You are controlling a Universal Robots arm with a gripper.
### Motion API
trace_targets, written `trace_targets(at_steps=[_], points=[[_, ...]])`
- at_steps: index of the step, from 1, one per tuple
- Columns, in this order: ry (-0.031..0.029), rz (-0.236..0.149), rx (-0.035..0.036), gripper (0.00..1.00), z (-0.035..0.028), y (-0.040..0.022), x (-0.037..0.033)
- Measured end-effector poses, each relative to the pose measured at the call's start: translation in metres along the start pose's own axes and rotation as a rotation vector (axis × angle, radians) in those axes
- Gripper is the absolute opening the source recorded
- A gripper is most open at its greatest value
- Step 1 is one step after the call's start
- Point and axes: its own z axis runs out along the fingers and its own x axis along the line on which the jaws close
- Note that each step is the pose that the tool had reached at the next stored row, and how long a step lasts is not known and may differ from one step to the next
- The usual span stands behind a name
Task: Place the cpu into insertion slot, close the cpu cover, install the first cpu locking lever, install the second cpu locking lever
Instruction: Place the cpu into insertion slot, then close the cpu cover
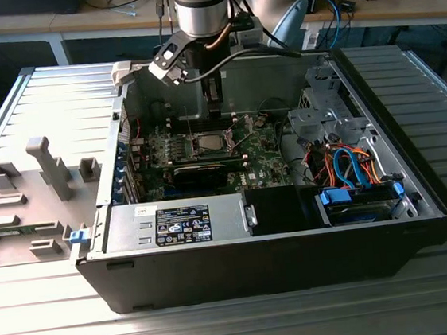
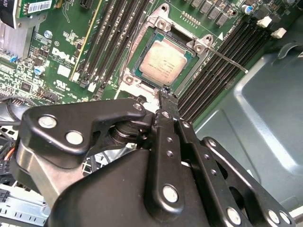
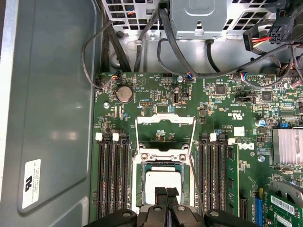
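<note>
Claw (image 3: pixel 165 193) hangs low over the board, fingertips pinched together with nothing between them that I can see, so empty by the look of it. Right beneath those tips sits the cpu (image 2: pixel 163 61), silvery face up, lying flat and square inside the insertion slot (image 3: pixel 140 187), and the seating looks done. Just beyond, the cpu cover (image 3: pixel 165 120) is swung open away from the chip, with board showing through its window. It has to be open, or nothing could drop in. A thin locking lever (image 2: pixel 227 59) juts free off a corner of the slot across the memory slots (image 2: pixel 215 82), unlatched so the cover can move. Further out there's the green motherboard (image 3: pixel 156 94), then the grey case wall (image 3: pixel 52 118).
</note>
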Motion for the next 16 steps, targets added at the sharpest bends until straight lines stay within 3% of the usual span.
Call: trace_targets(at_steps=[11,12,13,14,15,16], points=[[0.0000,0.000,0.0000,0.11,-0.0001,0.0000,0.0000],[-0.0020,0.000,0.0129,0.11,0.0000,0.0000,-0.0001],[-0.0068,0.000,0.0521,0.11,0.0003,0.0005,0.0000],[-0.0202,0.000,0.0789,0.11,0.0003,0.0009,0.0000],[-0.0456,-0.001,0.0865,0.11,0.0003,0.0011,0.0000],[-0.0518,-0.002,0.0871,0.11,0.0004,0.0012,0.0000]])
